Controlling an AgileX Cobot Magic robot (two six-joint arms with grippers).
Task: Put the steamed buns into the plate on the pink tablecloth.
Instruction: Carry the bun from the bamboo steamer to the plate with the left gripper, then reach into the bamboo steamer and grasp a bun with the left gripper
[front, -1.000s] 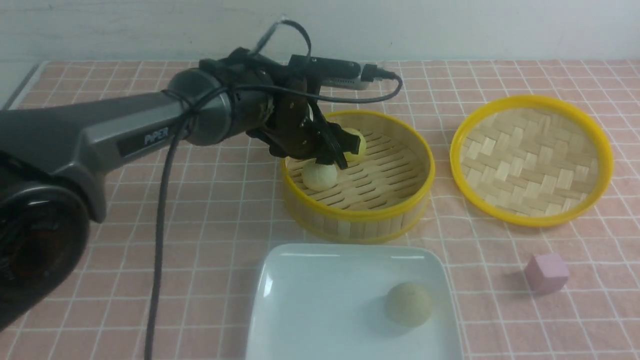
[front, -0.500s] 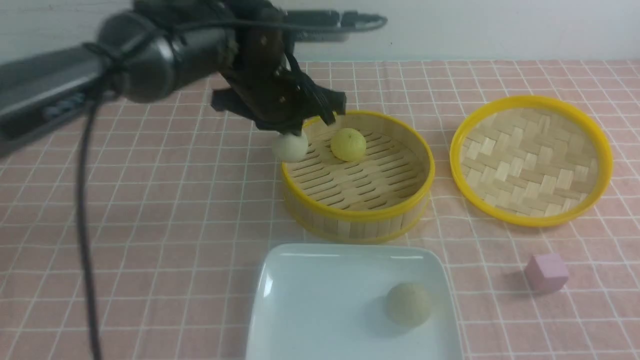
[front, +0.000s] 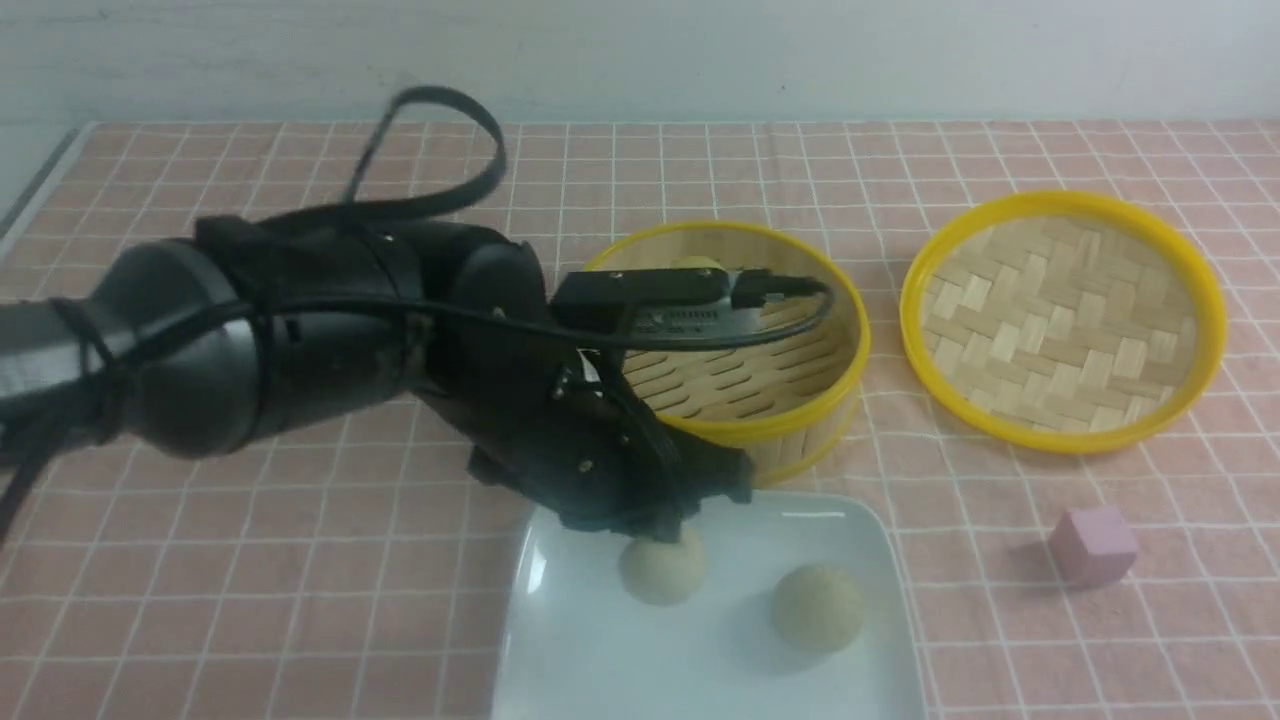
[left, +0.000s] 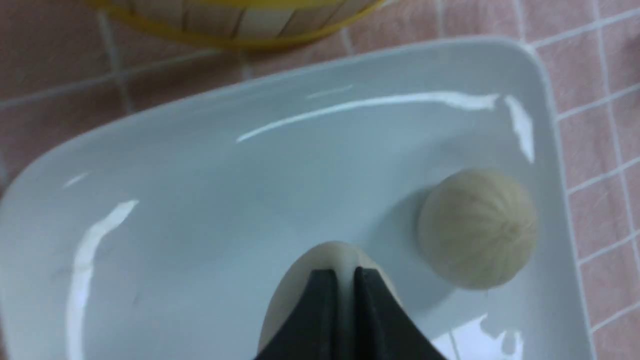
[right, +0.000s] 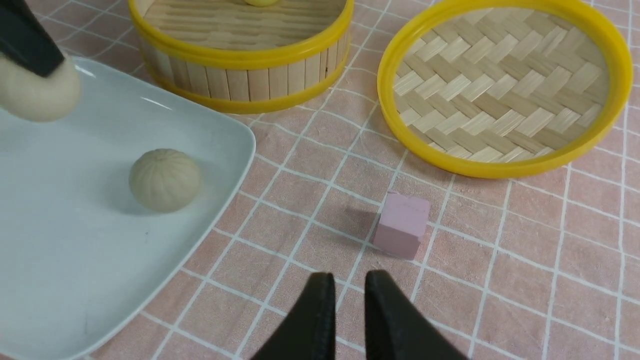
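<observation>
My left gripper (front: 668, 528) is shut on a pale steamed bun (front: 662, 572) and holds it low over the back part of the white square plate (front: 570, 650) on the pink tablecloth (front: 300, 560). In the left wrist view the black fingertips (left: 322, 300) pinch the bun's top (left: 300, 280). A second pale bun (front: 818, 608) lies on the plate to the right, apart from the held one. A yellow bun (front: 697, 263) peeks out inside the bamboo steamer, mostly hidden by the wrist camera. My right gripper (right: 348, 280) hovers over bare cloth near the pink cube, its fingers nearly together and holding nothing.
The round yellow-rimmed steamer basket (front: 760, 425) stands just behind the plate. Its woven lid (front: 1060, 320) lies on the cloth at the right. A small pink cube (front: 1092, 545) sits right of the plate. My left arm and its cable stretch across the left half of the cloth.
My left gripper shut on the pale bun in the steamer, lifted it out over the rim and carried it forward and down over the plate. The other things stayed put.
</observation>
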